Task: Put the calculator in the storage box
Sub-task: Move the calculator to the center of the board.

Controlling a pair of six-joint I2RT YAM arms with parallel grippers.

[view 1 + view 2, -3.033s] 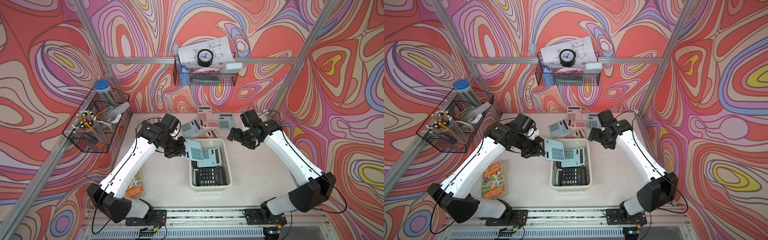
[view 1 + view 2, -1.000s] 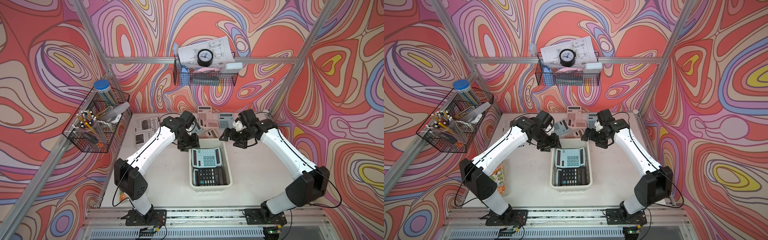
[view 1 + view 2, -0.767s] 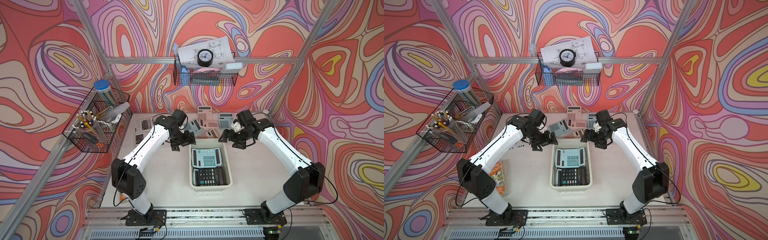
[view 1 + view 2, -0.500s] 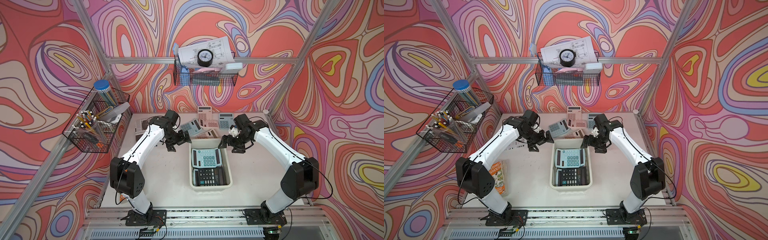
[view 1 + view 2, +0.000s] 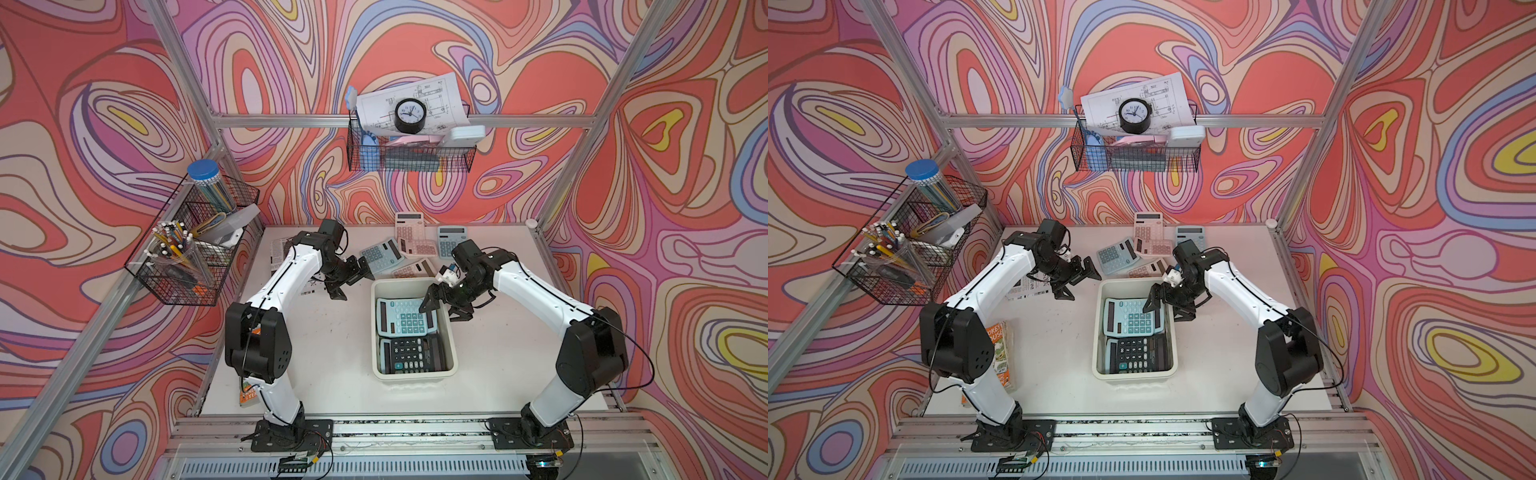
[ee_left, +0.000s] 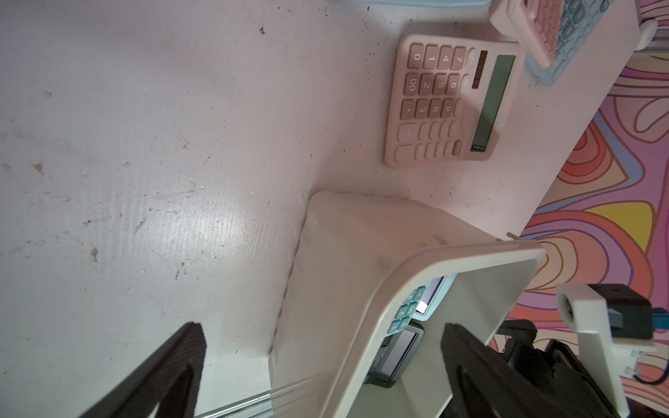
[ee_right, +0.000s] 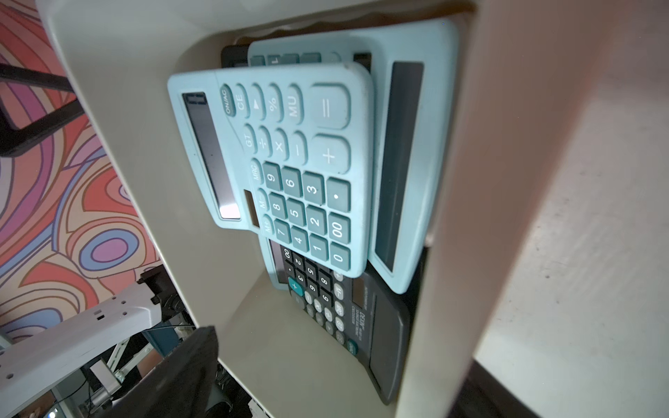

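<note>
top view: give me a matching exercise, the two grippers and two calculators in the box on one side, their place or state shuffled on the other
1 left gripper
2 right gripper
3 black calculator
4 top blue calculator

a in the storage box, lying on a second blue calculator
b open, over the box's rim
c open, over the table beside the box
d in the box, next to the blue pair

Pairs: 1-c, 2-b, 3-d, 4-a
</note>
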